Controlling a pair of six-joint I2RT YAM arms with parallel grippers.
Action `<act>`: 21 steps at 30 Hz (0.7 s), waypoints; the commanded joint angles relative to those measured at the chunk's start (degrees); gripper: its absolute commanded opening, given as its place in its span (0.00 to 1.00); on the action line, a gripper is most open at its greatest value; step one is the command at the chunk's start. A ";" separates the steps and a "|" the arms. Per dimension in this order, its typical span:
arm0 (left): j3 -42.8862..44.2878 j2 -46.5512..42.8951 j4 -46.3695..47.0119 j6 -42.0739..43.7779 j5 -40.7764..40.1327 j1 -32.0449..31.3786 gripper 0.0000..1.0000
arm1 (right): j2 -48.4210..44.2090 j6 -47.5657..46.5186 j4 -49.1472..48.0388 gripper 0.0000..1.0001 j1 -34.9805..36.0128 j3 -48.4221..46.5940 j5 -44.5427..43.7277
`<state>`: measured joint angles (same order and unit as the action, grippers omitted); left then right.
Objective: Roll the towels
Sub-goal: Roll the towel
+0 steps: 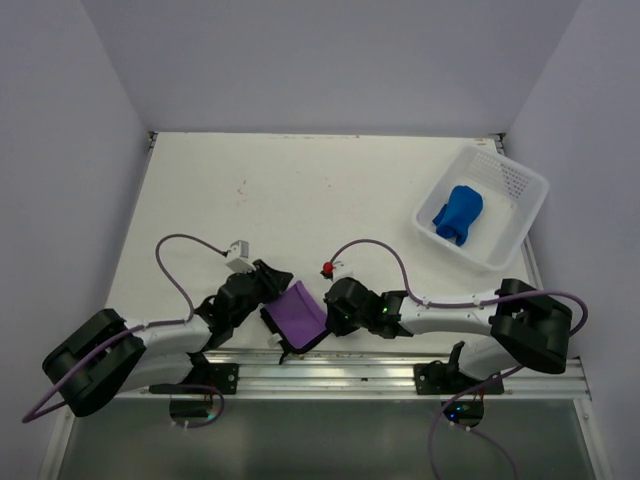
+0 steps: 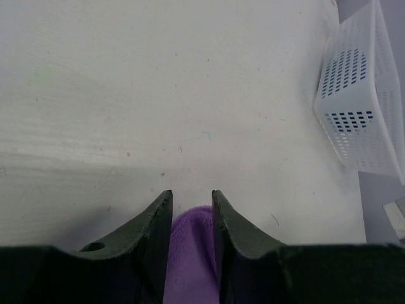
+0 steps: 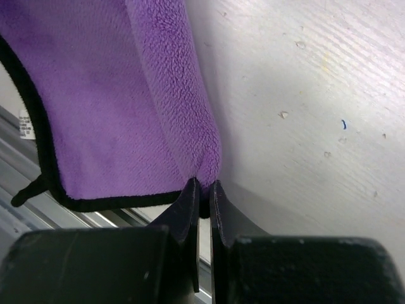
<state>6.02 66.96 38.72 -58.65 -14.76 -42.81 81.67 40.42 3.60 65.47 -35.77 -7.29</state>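
The purple towel with dark trim lies at the table's near edge, between both arms. My right gripper is shut on its lower corner; in the right wrist view the towel lies left of the pinching gripper. My left gripper is at the towel's left side. In the left wrist view that gripper has its jaws a little apart, with a fold of the purple towel lying between them. The blue towel lies bunched in the basket.
The white perforated basket stands at the table's right edge, and it also shows in the left wrist view as the basket. A metal rail runs along the near edge, just under the purple towel. Grey walls enclose the table.
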 commanded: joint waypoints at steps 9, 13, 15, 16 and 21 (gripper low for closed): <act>16.99 -3.95 -25.44 -0.40 6.49 4.75 0.38 | -0.54 -3.16 8.36 0.00 3.87 -3.87 -11.87; 22.45 0.36 -27.39 -4.79 16.76 5.10 0.38 | -0.46 -3.07 8.97 0.00 4.23 -4.49 -13.10; 22.63 2.21 -24.49 -8.31 21.87 5.10 0.38 | -0.37 -2.90 9.06 0.00 4.40 -4.57 -13.45; 22.28 2.65 -23.35 -9.36 23.19 5.10 0.38 | -0.28 -2.81 9.06 0.00 4.40 -4.49 -13.54; 20.96 3.97 -19.04 -10.17 25.57 4.49 0.38 | 0.07 -2.28 8.45 0.00 4.58 -4.05 -13.54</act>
<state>27.35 70.54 15.84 -66.78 6.37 -37.98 81.69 38.30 11.25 69.76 -38.52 -18.33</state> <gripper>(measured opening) 0.377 0.041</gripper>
